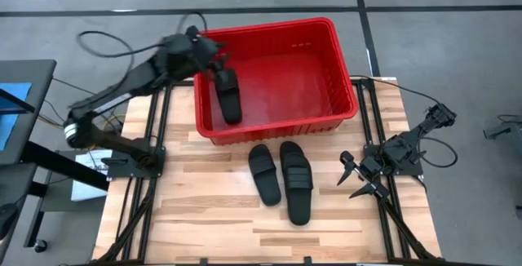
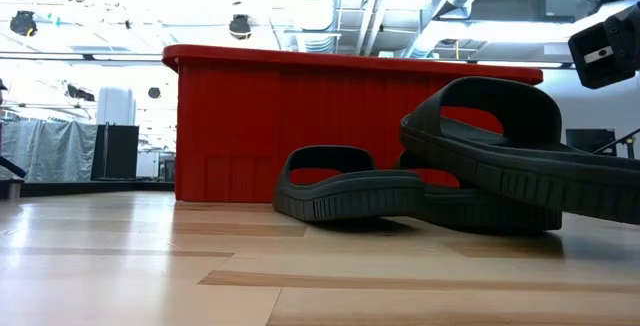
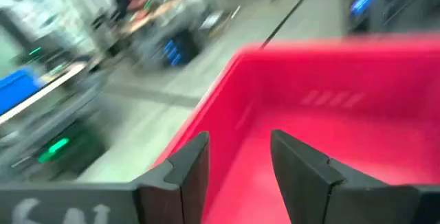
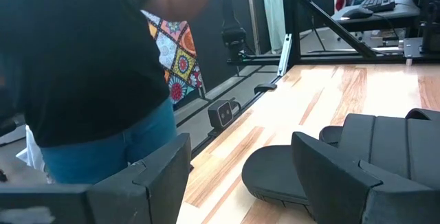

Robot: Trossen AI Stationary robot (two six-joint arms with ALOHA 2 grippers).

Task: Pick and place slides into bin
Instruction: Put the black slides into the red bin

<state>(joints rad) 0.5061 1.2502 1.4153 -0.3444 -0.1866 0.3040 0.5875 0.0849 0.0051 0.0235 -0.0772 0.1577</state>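
- Hovering over the far-left corner of the bin, the left pincer has its fingers apart with nothing between them in its own wrist view — only red plastic shows past the fingers.
- One slide lies on the bin floor against the left wall, just below that pincer and apart from it; judged as placed.
- Two more slides wait on the bench, side by side just in front of the bin: the left-hand one and the right-hand one, touching or very nearly so.
- Only three slides can be found in these views; a fourth, if any, is not visible.
- Right pincer sits low at the bench's right edge, well apart from the bin, fingers spread and empty — the pair of slides lies just ahead of it in its wrist view.
- A person stands beyond the bench in that same view.
- Progress, as a judgement: about a third done — one in, two left to pick.
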